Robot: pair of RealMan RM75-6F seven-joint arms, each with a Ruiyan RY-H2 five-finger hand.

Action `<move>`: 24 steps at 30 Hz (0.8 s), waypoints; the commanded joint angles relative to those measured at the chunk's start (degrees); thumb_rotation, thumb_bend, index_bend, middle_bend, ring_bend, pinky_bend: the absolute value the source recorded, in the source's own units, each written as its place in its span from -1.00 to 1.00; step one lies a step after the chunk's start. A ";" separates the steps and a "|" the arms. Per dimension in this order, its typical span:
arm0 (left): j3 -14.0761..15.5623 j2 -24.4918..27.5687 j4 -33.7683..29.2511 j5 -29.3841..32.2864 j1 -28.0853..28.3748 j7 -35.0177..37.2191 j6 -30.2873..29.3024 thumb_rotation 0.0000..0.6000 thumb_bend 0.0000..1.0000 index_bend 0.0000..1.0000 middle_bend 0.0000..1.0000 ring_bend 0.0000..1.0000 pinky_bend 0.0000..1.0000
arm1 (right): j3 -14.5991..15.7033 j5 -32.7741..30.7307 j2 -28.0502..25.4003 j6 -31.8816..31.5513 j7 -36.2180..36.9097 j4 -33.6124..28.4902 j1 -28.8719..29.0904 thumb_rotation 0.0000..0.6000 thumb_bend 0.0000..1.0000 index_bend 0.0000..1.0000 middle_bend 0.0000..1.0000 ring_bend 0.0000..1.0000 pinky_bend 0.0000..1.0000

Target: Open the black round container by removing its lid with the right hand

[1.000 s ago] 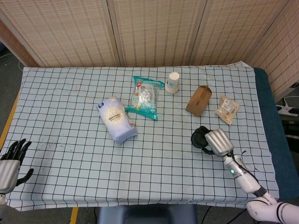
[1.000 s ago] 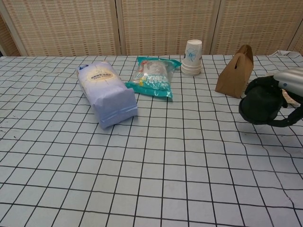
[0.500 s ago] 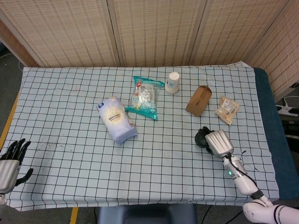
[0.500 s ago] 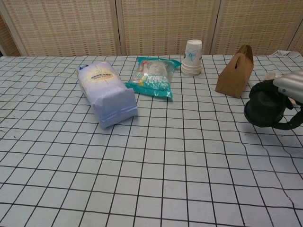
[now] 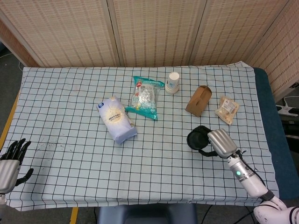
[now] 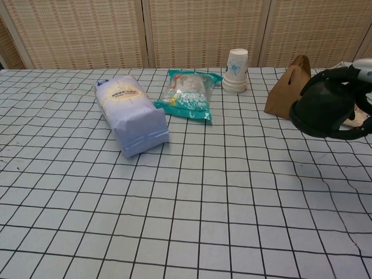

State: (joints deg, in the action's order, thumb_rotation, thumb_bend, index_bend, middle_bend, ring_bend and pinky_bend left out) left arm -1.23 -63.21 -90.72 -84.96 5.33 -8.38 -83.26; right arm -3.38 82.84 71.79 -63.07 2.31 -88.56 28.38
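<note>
Near the table's right edge, the right hand (image 5: 219,142) grips the black round container (image 6: 321,109), fingers wrapped around it; now lifting it up.

The right robot hand (image 5: 219,143) has a silver back, black fingers and a green light at its wrist; the left robot hand (image 5: 10,160) looks the same.
</note>
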 commanded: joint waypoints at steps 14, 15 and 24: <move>-0.01 0.04 -0.07 0.06 -0.04 -0.13 -0.06 1.00 -0.39 -0.87 -1.00 -1.00 -0.33 | -0.94 2.58 0.24 -2.04 -8.32 -6.73 0.94 1.00 -0.36 0.39 0.29 0.19 0.48; -0.04 0.04 -0.03 0.12 -0.05 -0.08 -0.07 1.00 -0.39 -0.87 -1.00 -1.00 -0.33 | -0.96 2.56 -0.47 -1.90 -7.46 -7.48 0.91 1.00 -0.36 0.39 0.29 0.19 0.48; -0.07 -0.03 0.19 0.22 0.03 0.21 0.12 1.00 -0.39 -0.87 -1.00 -1.00 -0.33 | 1.04 -6.58 3.58 7.72 -10.15 2.25 1.61 1.00 -0.36 0.39 0.29 0.19 0.48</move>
State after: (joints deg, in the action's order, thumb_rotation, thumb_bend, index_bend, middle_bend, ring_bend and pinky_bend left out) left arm -1.31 -63.24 -90.54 -84.73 5.36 -8.17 -83.14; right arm -3.25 79.60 72.93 -58.98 -6.45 -90.42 29.59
